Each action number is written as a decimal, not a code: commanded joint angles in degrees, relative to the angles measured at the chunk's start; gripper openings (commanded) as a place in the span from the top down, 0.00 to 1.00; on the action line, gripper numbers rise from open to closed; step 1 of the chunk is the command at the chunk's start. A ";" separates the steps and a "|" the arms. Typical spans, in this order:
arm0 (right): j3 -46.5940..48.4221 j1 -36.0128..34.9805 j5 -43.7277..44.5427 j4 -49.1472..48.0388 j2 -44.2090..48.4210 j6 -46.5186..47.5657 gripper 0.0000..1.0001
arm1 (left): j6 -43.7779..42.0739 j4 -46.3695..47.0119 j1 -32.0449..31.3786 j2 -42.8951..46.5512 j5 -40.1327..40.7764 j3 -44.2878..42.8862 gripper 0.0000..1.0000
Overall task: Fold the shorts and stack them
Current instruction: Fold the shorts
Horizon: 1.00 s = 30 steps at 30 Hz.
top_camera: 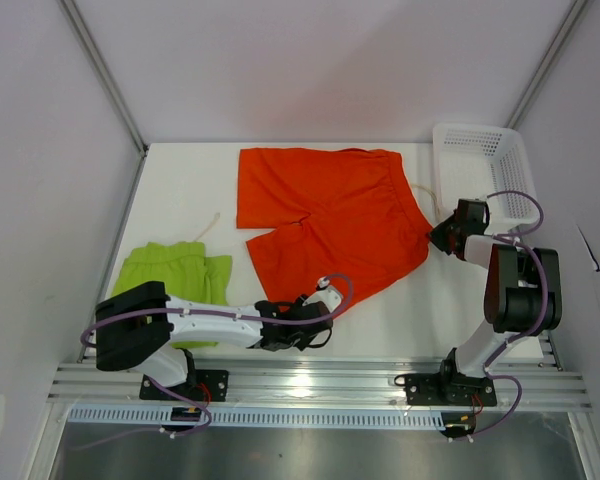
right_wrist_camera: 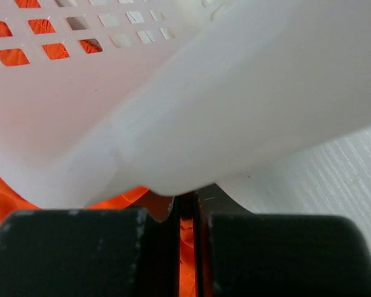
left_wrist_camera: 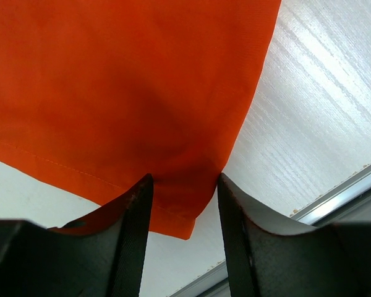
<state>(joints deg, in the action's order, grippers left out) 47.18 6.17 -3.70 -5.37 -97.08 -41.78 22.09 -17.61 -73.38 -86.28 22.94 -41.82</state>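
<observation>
The orange-red shorts (top_camera: 330, 215) lie spread flat in the middle of the table, waistband at the right side. My left gripper (top_camera: 318, 303) is open at their near hem; in the left wrist view the hem corner (left_wrist_camera: 173, 216) lies between its fingers (left_wrist_camera: 136, 229). My right gripper (top_camera: 438, 237) is shut on the shorts' right edge, next to the basket; a strip of orange fabric (right_wrist_camera: 187, 247) shows in the thin gap between its pads. The lime green shorts (top_camera: 175, 275) lie bunched at the near left, untouched.
A white mesh basket (top_camera: 470, 130) stands at the far right and fills the right wrist view (right_wrist_camera: 235, 93), pressed close to my right gripper. A pale cord (top_camera: 212, 222) lies on the table beside the green shorts. An aluminium rail (top_camera: 320, 380) runs along the near edge.
</observation>
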 commanded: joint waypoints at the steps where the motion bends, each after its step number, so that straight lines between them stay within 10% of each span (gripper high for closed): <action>1: 1.16 1.03 -1.04 0.27 -0.04 0.56 1.00 | 0.85 -2.96 -0.53 -2.75 -0.97 0.51 0.53; 11: 1.51 1.82 -2.89 -0.08 -1.10 0.56 1.00 | 0.59 -4.55 -0.53 -6.89 -0.61 -2.03 1.00; 30: 6.43 2.35 1.33 25.38 6.99 -0.32 1.00 | 6.65 -24.13 -16.78 -0.56 -7.56 -19.07 1.00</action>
<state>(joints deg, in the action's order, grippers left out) 52.01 8.05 -5.67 12.21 -94.19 -41.63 26.57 -35.27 -88.92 -89.45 16.45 -56.40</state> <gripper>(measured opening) 0.039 0.002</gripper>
